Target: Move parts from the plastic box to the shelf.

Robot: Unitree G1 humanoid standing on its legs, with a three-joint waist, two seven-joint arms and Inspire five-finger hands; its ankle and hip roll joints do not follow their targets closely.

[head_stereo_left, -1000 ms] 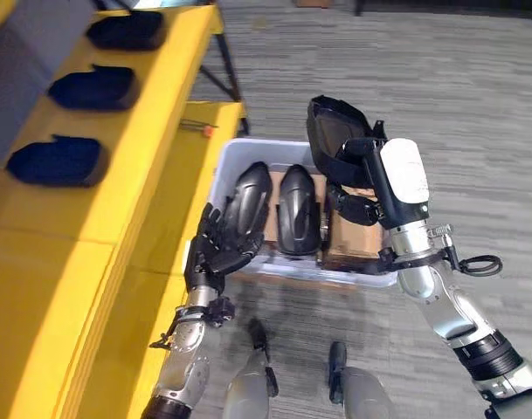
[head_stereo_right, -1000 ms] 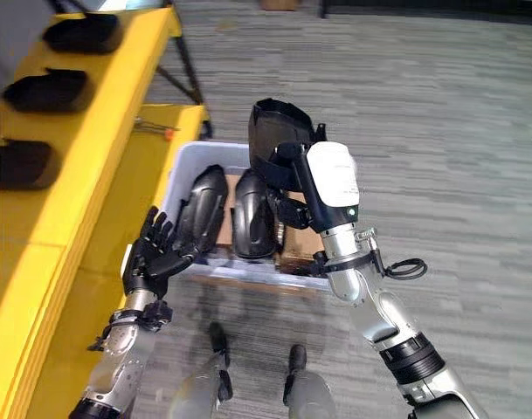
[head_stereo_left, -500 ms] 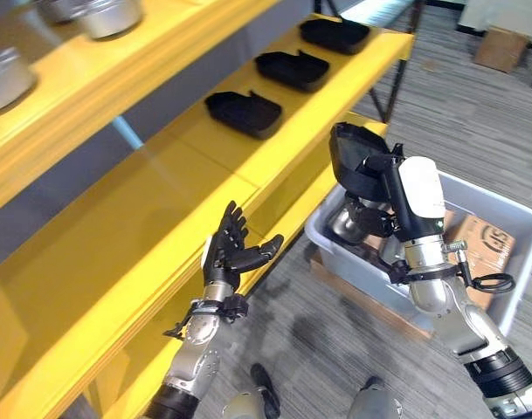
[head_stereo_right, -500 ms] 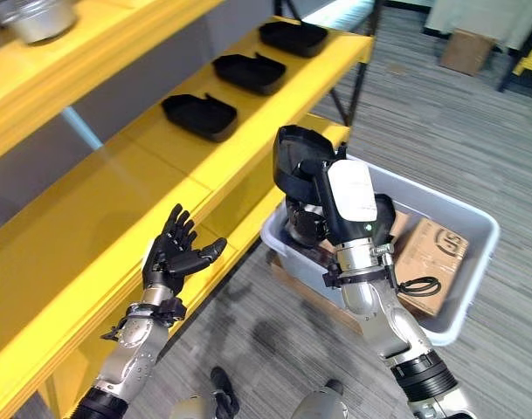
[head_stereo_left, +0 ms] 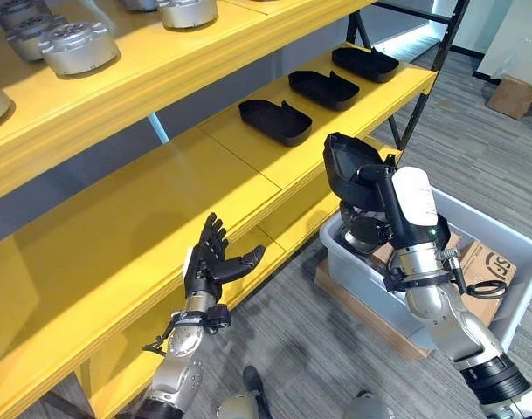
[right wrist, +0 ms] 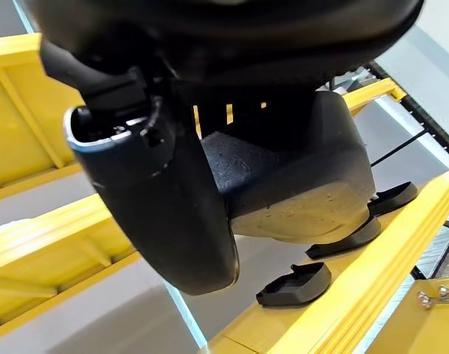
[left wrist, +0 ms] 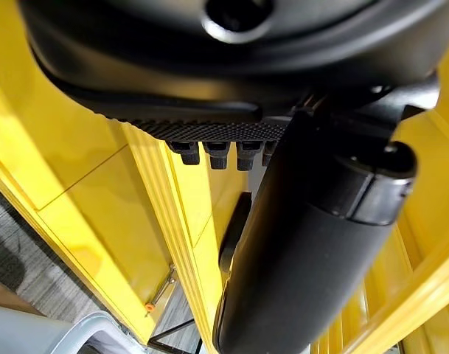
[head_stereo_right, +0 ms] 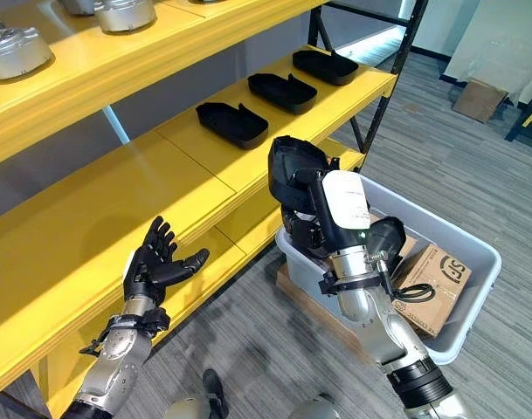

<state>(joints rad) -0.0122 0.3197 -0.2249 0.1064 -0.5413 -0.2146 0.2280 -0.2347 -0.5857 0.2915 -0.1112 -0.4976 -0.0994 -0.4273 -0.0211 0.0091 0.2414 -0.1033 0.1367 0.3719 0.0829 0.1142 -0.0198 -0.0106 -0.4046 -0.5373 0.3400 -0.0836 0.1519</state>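
My right hand [head_stereo_left: 383, 196] is shut on a black moulded part [head_stereo_left: 346, 161], held up in the air above the near corner of the grey plastic box [head_stereo_left: 521, 253]; the right wrist view has the same part [right wrist: 298, 192] pressed against the palm. More dark parts [head_stereo_left: 363, 236] lie inside the box under that hand. Three black parts [head_stereo_left: 274, 120] rest in a row on the middle yellow shelf [head_stereo_left: 143, 218]. My left hand [head_stereo_left: 211, 262] is open, palm sideways, in front of that shelf's edge, holding nothing.
A brown cardboard box [head_stereo_left: 486, 266] sits in the plastic box. Silver round metal parts [head_stereo_left: 78, 45] stand on the upper yellow shelf. A black shelf post [head_stereo_left: 427, 74] rises at the shelf's far end. Grey carpet floor [head_stereo_left: 318, 349] lies below.
The camera has swung further toward the shelf. My right hand still holds the black part over the box; my left hand stays open and has risen slightly.
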